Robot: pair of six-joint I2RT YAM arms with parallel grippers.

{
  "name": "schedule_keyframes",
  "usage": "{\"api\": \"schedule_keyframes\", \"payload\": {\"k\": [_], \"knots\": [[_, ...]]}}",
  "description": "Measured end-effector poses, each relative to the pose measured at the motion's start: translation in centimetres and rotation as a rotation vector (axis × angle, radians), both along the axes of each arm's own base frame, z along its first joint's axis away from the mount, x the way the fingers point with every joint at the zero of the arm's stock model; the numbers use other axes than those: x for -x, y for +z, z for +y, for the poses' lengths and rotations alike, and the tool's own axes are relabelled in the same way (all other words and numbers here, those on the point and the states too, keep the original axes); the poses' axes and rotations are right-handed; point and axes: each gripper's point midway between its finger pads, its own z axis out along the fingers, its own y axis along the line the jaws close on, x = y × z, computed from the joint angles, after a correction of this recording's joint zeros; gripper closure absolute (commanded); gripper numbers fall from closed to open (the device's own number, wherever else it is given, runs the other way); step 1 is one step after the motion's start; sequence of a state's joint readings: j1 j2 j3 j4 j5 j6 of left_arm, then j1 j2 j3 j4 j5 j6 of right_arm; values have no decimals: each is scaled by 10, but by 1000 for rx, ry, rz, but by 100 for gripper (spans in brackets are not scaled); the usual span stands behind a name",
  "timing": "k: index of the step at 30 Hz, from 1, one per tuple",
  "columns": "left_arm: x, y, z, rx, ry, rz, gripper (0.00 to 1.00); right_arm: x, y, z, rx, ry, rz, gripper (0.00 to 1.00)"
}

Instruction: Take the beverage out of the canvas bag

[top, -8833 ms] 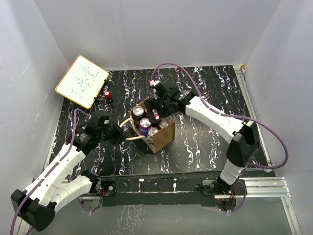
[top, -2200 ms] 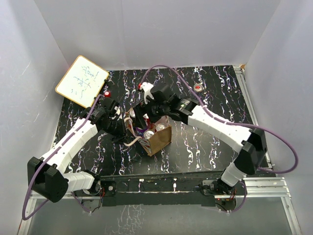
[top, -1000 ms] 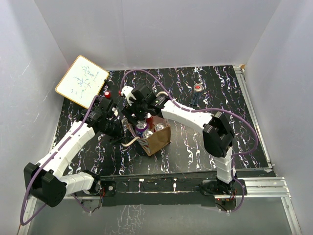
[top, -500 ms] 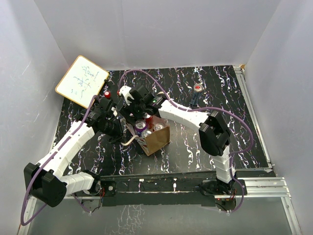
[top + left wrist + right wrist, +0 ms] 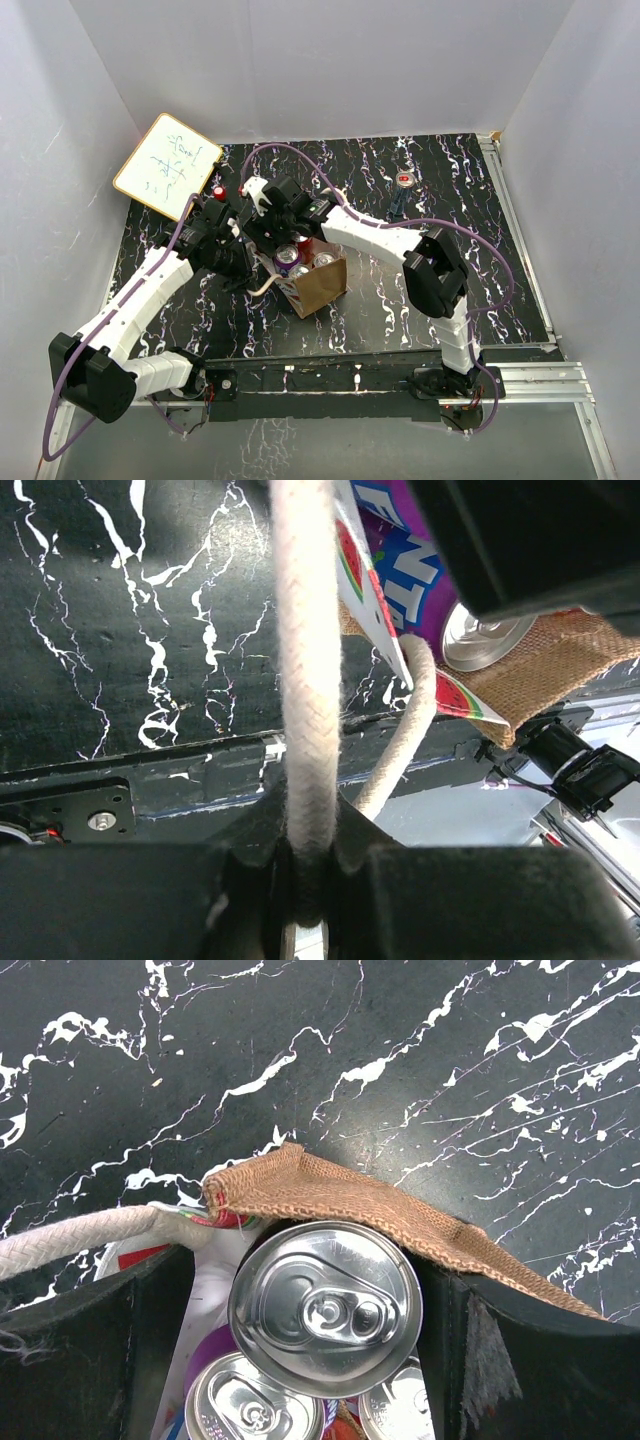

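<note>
The tan canvas bag [image 5: 318, 287] stands mid-table with several beverage cans upright inside. My left gripper [image 5: 243, 260] is shut on one off-white loop handle [image 5: 306, 670], which runs straight up from between its jaws [image 5: 308, 842]; a purple can [image 5: 415, 575] shows past it. My right gripper [image 5: 283, 232] reaches down into the bag's far left corner. In the right wrist view it [image 5: 312, 1332] stands open, one finger on each side of a silver-topped can [image 5: 325, 1305] under the burlap rim [image 5: 360, 1203]. A sliver of white lining shows between the left finger and the can.
Two more can tops [image 5: 250, 1407] [image 5: 402, 1415] sit beside the straddled one. A small whiteboard [image 5: 167, 165] leans at the back left, with a red-topped object [image 5: 218, 188] next to it. Another small red-topped object [image 5: 403, 181] stands at the back right.
My right gripper has shifted slightly left over the bag's corner and its jaws have stayed about as wide open around the can. My left gripper stays shut on the handle.
</note>
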State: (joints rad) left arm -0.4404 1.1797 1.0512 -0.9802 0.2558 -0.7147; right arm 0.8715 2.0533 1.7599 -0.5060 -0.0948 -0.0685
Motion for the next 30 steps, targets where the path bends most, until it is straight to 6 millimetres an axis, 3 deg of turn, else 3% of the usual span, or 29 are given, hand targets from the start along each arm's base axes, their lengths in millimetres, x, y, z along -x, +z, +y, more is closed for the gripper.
{"api": "schedule_keyframes", "payload": {"k": [21, 30], "knots": [[-8, 3, -5, 23, 1, -33, 100, -4, -7, 4, 0, -54, 7, 10], [-11, 1, -3, 8, 9, -45, 100, -8, -8, 7, 15, -67, 17, 33]]}}
